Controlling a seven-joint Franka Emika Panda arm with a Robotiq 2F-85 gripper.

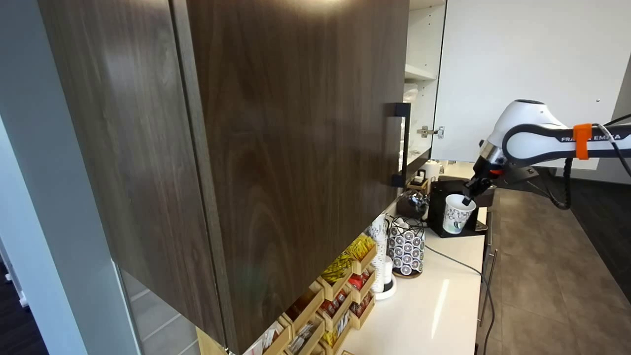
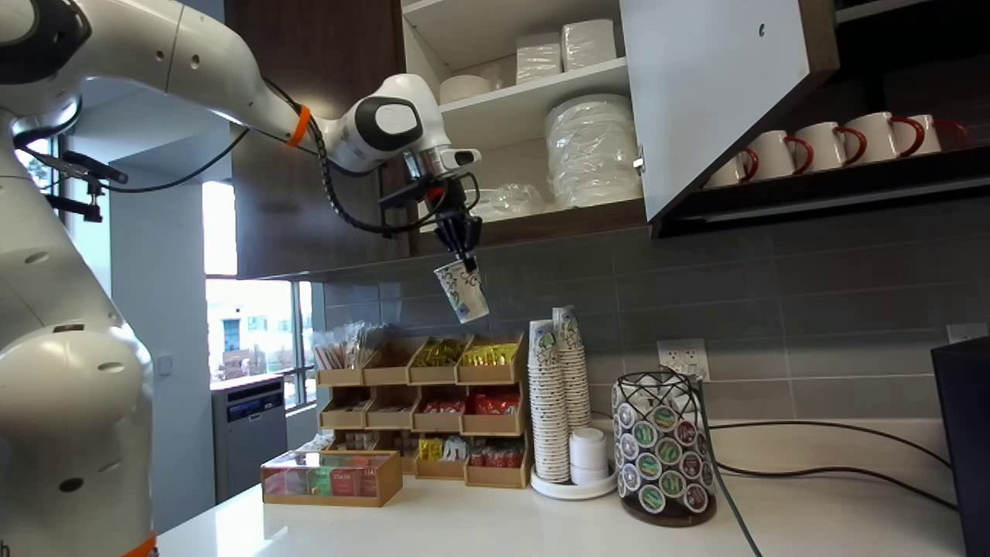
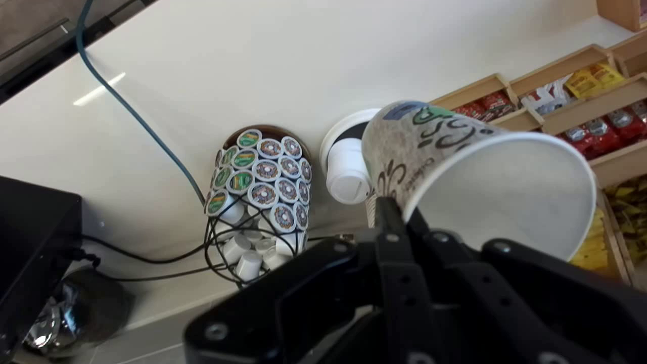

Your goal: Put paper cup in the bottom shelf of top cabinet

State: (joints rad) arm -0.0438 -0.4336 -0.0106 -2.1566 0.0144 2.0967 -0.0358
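Note:
The paper cup, white with a printed leaf pattern, hangs tilted in the air in both exterior views (image 1: 457, 218) (image 2: 464, 294). In the wrist view the cup (image 3: 429, 136) has its open mouth toward the camera. My gripper (image 2: 467, 259) is shut on the cup's rim, one finger outside and one inside; it also shows in the wrist view (image 3: 404, 212). The dark brown top cabinet (image 1: 296, 148) has one door open. Its bottom shelf (image 2: 534, 223) holds wrapped plates (image 2: 592, 151) and a plastic-wrapped item at the left. The gripper and cup are below and in front of this shelf.
The open cabinet door (image 2: 711, 85) sticks out right of the shelves. Below are a condiment rack (image 2: 441, 422), cup stacks (image 2: 549, 410) and a pod holder (image 2: 665, 456) on the white counter (image 1: 419, 305). A black machine (image 1: 438, 197) stands nearby. Mugs (image 2: 820, 147) sit at right.

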